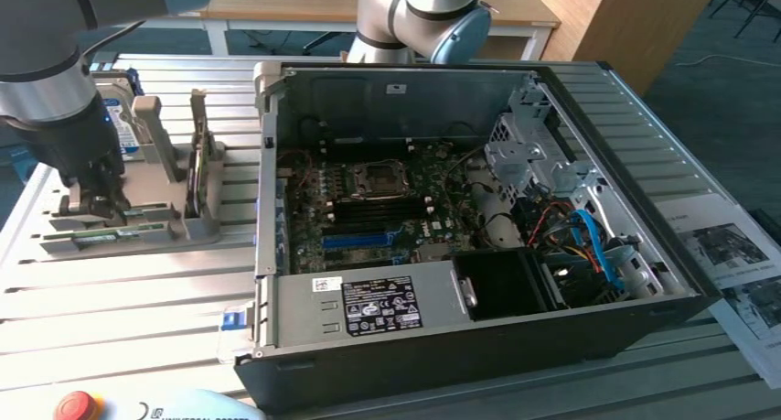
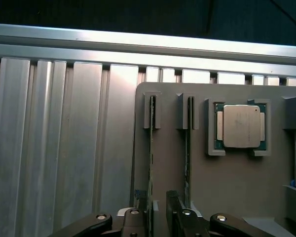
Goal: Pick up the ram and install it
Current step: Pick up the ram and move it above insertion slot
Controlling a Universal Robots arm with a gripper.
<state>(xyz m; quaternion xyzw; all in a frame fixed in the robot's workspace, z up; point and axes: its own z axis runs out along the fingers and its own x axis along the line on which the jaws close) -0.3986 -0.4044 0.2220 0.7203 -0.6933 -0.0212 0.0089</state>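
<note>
Straddling the ram [image 2: 150, 158] in grey holder [image 2: 237, 187], tool [image 2: 155, 200] part open, "UNIVERSAL" lettering on pendant [image 1: 183, 407]

The arm [image 1: 55, 100] reaches low at the exterior view's left, with its jaws down at a grey holder [image 1: 201, 223] on the ribbed metal worktop [image 1: 123, 301], close to the green ram [image 1: 128, 226]. Just beside the holder lies an open computer case [image 1: 488, 356], its motherboard [image 1: 366, 210] uncovered.
</note>
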